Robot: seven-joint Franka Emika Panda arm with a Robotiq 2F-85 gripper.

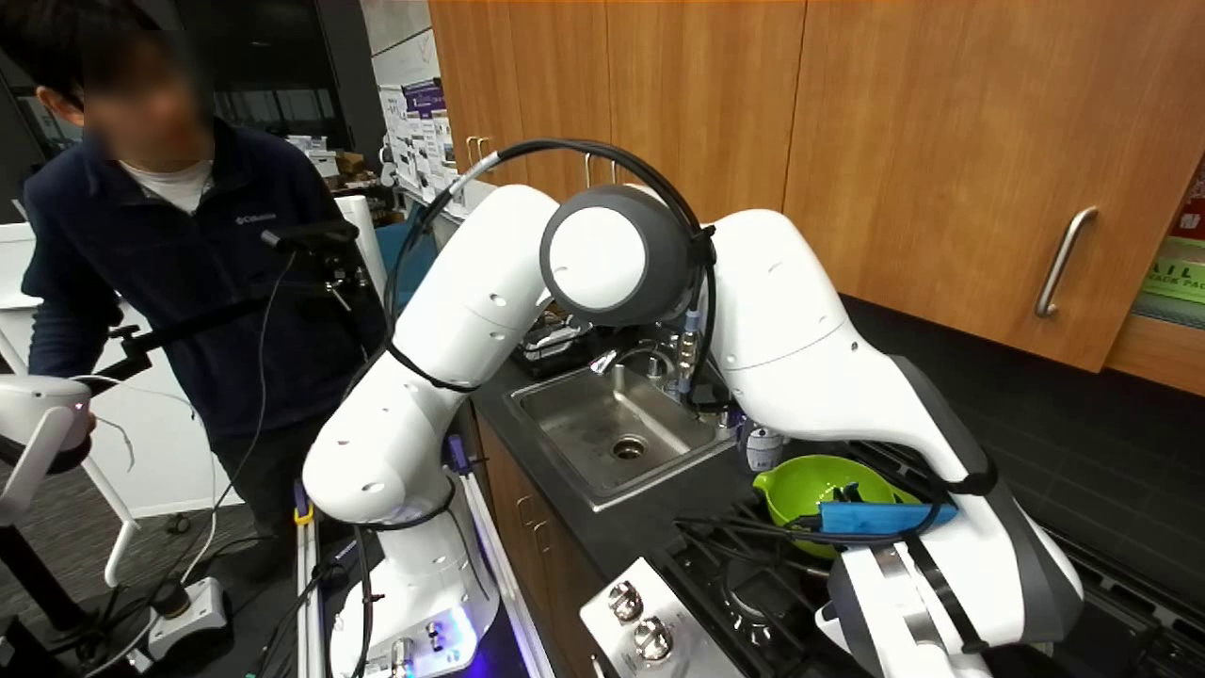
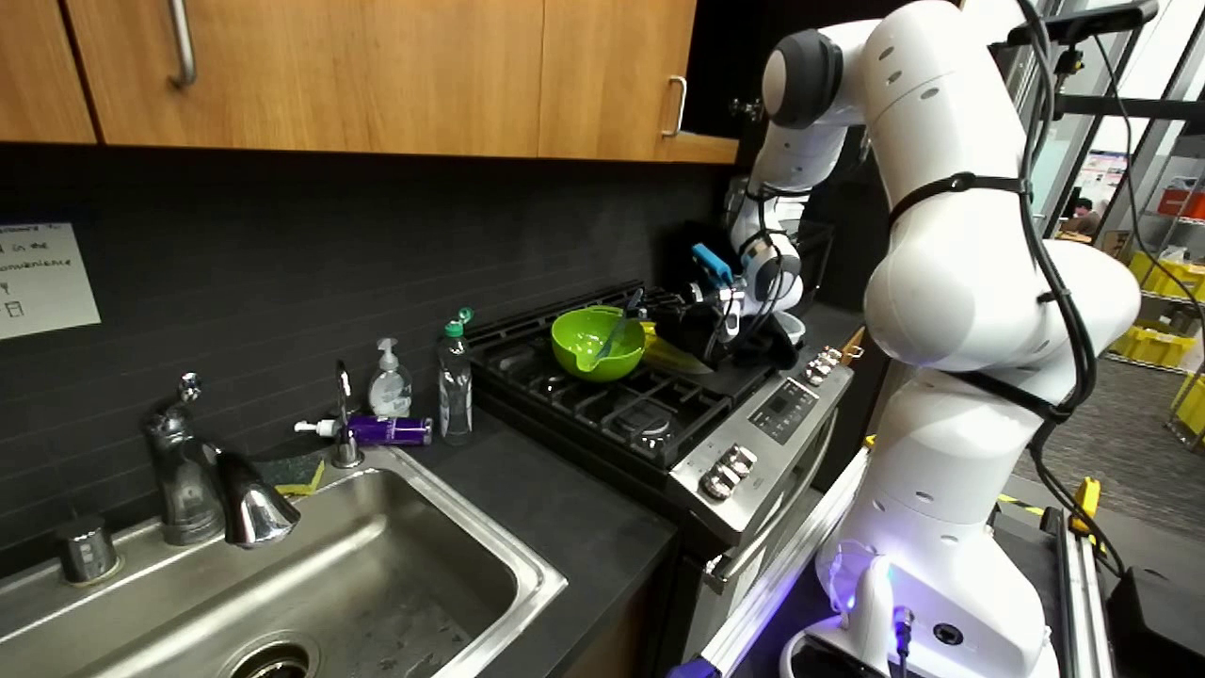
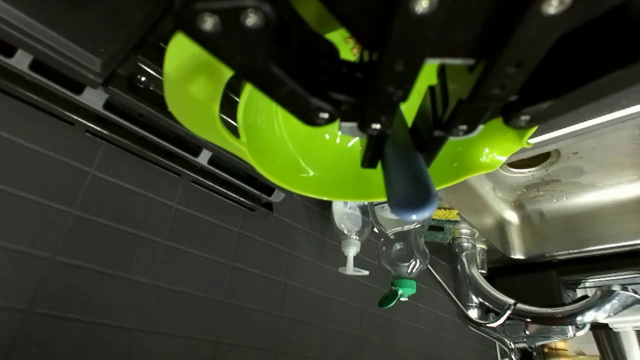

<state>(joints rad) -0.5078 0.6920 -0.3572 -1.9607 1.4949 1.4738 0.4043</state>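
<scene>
In the wrist view my gripper (image 3: 400, 152) comes in from the top. Its black fingers stand on either side of the dark blue handle (image 3: 411, 187) of a utensil, shut on it. Behind and below is a bright green bowl (image 3: 310, 160) with a spout and a looped grip. In an exterior view the utensil (image 2: 617, 331) leans inside the green bowl (image 2: 574, 339), its handle end rising past the rim to the gripper (image 2: 653, 307). Small brownish specks show inside the bowl; what they are I cannot tell. The utensil's lower end is hard to make out.
The bowl stands on the black stove grates (image 2: 527, 363). A clear bottle with green cap (image 2: 456, 381), a soap pump (image 2: 390, 384) and a purple bottle (image 2: 391, 431) stand or lie by the sink (image 2: 471, 565). Wooden cabinets (image 1: 979, 141) hang above. A person (image 1: 188, 235) stands beyond the arm.
</scene>
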